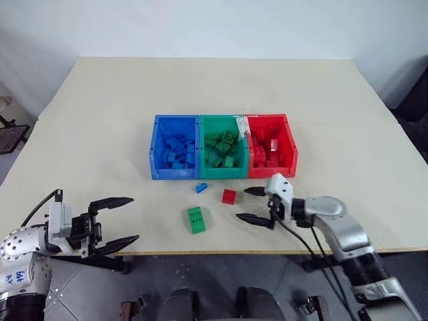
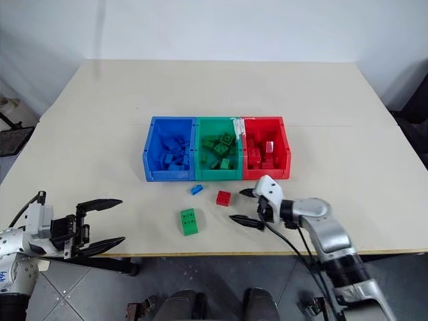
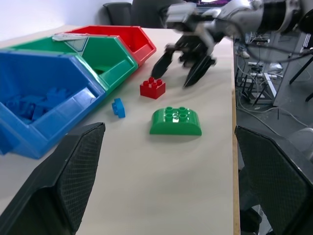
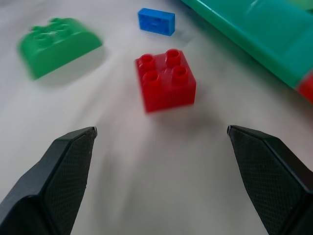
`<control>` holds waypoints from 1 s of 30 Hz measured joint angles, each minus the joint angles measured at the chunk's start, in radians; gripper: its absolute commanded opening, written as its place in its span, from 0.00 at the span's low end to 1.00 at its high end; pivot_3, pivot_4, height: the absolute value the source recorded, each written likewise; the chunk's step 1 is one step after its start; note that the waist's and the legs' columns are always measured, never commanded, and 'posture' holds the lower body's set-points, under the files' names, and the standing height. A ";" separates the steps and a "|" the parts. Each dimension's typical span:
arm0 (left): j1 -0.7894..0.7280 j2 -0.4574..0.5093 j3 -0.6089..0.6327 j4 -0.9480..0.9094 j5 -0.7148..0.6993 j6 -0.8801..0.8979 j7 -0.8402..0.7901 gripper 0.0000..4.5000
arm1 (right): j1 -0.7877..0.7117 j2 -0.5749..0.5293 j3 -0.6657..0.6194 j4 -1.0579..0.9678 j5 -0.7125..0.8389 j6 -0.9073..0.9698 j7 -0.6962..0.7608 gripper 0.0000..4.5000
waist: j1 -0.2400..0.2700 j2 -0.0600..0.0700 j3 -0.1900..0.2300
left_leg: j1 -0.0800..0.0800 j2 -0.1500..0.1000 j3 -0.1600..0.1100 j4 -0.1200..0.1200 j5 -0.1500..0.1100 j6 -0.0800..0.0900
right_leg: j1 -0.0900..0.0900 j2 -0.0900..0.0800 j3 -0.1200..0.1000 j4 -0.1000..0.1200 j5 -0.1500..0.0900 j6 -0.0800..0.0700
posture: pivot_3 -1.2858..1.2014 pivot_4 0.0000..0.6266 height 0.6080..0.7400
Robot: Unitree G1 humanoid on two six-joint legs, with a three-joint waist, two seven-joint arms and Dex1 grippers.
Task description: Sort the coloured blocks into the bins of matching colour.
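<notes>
from the head views, a pale table [image 1: 100,120] carries the three joined bins near its middle, a little toward the front edge: the blue bin [image 1: 175,175] on the robot's left, the green bin [image 1: 223,175] in the centre and the red bin [image 1: 271,173] on the right, each already holding bricks of its own colour. three loose bricks lie between the bins and the front edge: a tiny blue brick [image 1: 201,188] just in front of the seam between blue and green bins, a red brick [image 1: 229,196] in front of the green bin, and a green brick [image 1: 196,220] nearest the front edge. the right gripper [image 1: 253,204] hangs low over the table just to the right of the red brick, its two black fingers spread wide and holding nothing. the left gripper [image 1: 120,221] sits at the front edge toward the left corner, well apart from the bricks, fingers also spread and empty. in the left wrist view, the green brick [image 3: 175,121] lies nearest with its studs up, the red brick [image 3: 152,88] and blue brick [image 3: 118,107] beyond it beside the bin fronts, and the right gripper [image 3: 178,68] is poised next to the red brick. in the right wrist view, the red brick [image 4: 166,80] with four studs lies ahead of the gap between the wide-open fingers [image 4: 63,166], not touching them; the green brick [image 4: 58,45] and blue brick [image 4: 156,21] lie farther off, with the green bin's wall [image 4: 259,29] along one side.
</notes>
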 measured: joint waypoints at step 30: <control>-0.065 -0.017 -0.023 0.033 0.002 0.011 -0.009 1.00 | -0.137 -0.110 -0.212 -0.097 0.142 0.133 -0.028 0.32 | -0.013 0.001 0.001 | 0.000 0.000 -0.001 -0.001 -0.001 0.000 | -0.002 -0.001 0.000 0.003 0.000 0.000 | 0.52 0.24 1.00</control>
